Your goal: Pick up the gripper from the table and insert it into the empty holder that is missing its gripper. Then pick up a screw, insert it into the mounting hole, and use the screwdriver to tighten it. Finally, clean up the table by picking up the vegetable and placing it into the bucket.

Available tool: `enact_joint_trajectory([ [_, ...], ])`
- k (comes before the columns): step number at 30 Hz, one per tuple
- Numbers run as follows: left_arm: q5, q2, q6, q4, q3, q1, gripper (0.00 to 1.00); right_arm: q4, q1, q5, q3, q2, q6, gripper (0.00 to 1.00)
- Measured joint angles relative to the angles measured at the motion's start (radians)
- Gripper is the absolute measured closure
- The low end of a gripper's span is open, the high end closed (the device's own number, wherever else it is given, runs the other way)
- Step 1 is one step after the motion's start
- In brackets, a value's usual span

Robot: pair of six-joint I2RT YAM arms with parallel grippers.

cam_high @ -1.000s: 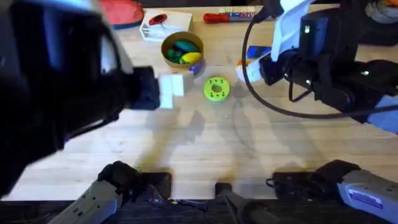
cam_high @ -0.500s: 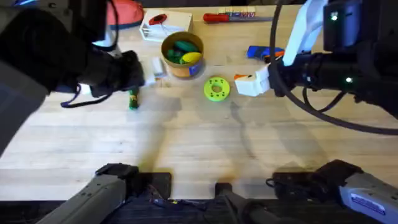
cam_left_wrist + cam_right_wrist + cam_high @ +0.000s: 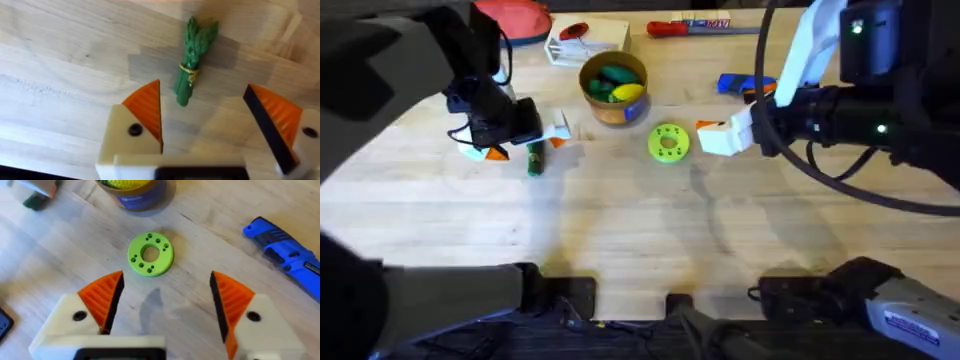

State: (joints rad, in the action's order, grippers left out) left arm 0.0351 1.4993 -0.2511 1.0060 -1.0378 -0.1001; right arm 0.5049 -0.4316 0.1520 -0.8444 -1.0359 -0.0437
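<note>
No writing legible on blue-labelled tan cylindrical bucket (image 3: 613, 88) or chunky blue utility knife. Left claw (image 3: 207, 132) open, orange ribbed pads spread wide, poised over small dark green asparagus-like toy vegetable (image 3: 192, 57) lying flat on wooden counter (image 3: 640, 235), left of bucket. Right claw (image 3: 165, 305) open, hovering just right of lime-green disc with holes (image 3: 150, 254). Since half a second ago: left arm pulled back toward left, claw now over vegetable; right arm unchanged.
</note>
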Motion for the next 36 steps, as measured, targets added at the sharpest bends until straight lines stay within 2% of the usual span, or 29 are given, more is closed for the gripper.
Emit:
enact_joint_trajectory([
  [6, 0.007, 0.112, 0.013, -0.03, 0.0, 0.0, 0.016, 0.004, 0.0, 0.0, 0.0, 0.0, 0.0, 0.01],
  [9, 0.009, 0.145, 0.013, -0.031, 0.0, 0.0, 0.138, 0.004, 0.0, -0.001, 0.0, 0.0, 0.0, 0.01],
  [10, 0.01, 0.154, 0.015, -0.031, 0.0, 0.0, 0.24, 0.004, 0.0, -0.001, 0.0, 0.0, 0.0, 0.01],
  [14, 0.013, 0.168, 0.016, -0.031, 0.0, 0.0, 0.856, 0.004, 0.0, -0.001, 0.0, 0.0, 0.0, 0.01],
  [15, 0.013, 0.168, 0.02, -0.03, 0.0, 0.0, 0.955, 0.004, 0.0, -0.001, 0.0, 0.0, 0.0, 0.01],
  [18, 0.013, 0.168, 0.02, 0.015, -0.006, 0.0, 0.976, 0.004, 0.0, -0.001, 0.0, 0.0, 0.0, 0.01],
  [22, 0.013, 0.165, 0.019, 0.13, -0.048, 0.0, 0.976, 0.004, 0.0, -0.021, 0.0, 0.0, 0.0, 0.01],
  [26, 0.0, 0.122, 0.01, 0.231, -0.171, 0.005, 0.977, 0.004, 0.0, -0.054, 0.0, 0.0, 0.0, 0.01],
  [28, -0.026, 0.077, 0.008, 0.247, -0.249, 0.016, 0.977, 0.004, 0.0, -0.061, 0.0, 0.0, 0.0, 0.01],
  [30, -0.07, 0.026, 0.004, 0.214, -0.313, 0.036, 0.977, 0.004, 0.0, -0.064, 0.0, 0.0, 0.0, 0.01],
  [32, -0.125, -0.022, -0.01, 0.128, -0.347, 0.062, 0.977, 0.001, 0.0, -0.07, 0.0, 0.0, 0.0, 0.01],
  [36, -0.217, -0.049, -0.041, -0.048, -0.364, 0.134, 0.977, -0.004, 0.0, -0.074, 0.0, 0.0, 0.0, 0.01],
])
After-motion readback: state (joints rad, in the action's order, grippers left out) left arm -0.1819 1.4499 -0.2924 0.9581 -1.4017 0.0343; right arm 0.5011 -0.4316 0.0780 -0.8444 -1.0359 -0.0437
